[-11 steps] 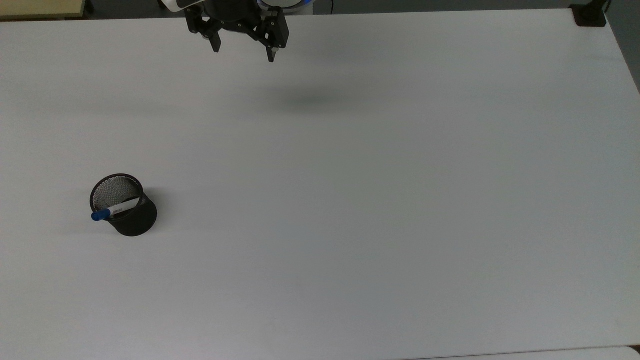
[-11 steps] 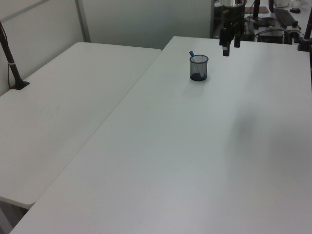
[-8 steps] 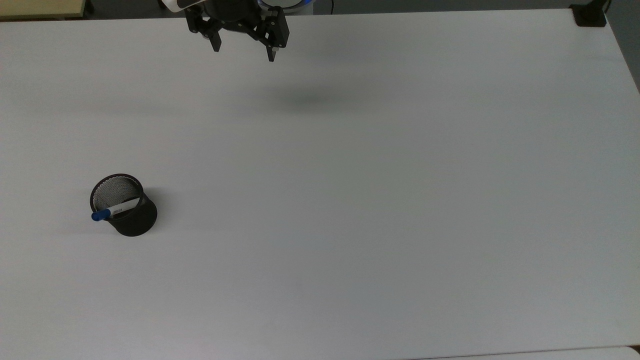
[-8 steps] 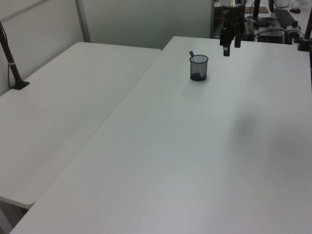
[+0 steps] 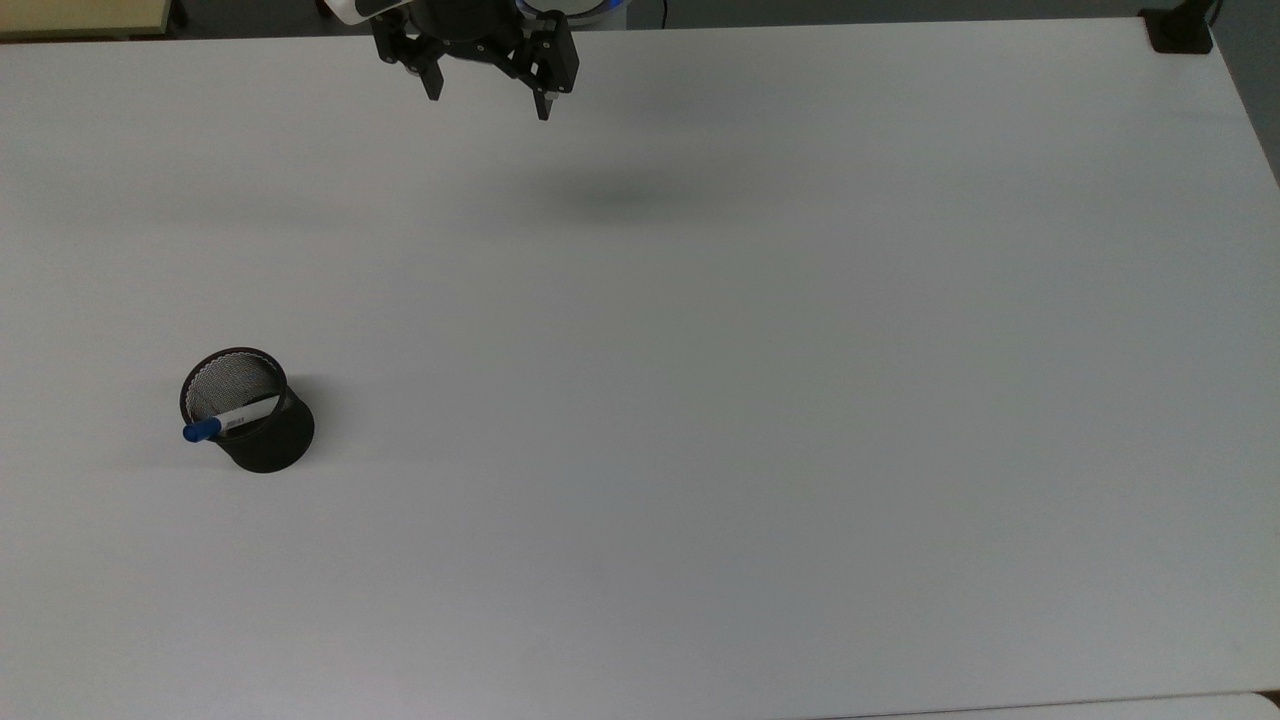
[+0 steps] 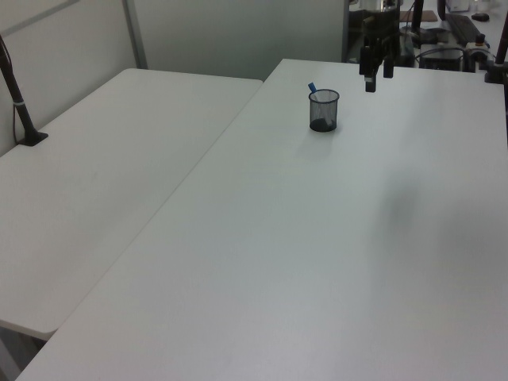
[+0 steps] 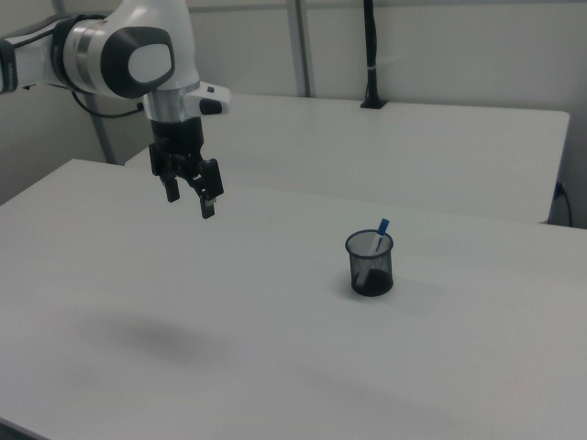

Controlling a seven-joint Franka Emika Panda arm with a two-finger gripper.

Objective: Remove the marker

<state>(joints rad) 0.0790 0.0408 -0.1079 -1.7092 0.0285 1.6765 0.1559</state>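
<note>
the marker [image 5: 228, 421] leans in the mesh cup [image 5: 262, 434], blue cap above the rim; our gripper [image 5: 488, 105] hangs high and well apart, fingers spread wide; we should descend over the cap, pinch it, lift along its tilt.

Gripper [image 5: 488, 108] sits slightly closer to the top view's upper edge than 0.7 s ago, fingertips a touch higher in frame. In the left view the gripper [image 6: 376, 82] is a hair further toward the left view's right. Finger spread looks the same wide gap, nothing held.
</note>
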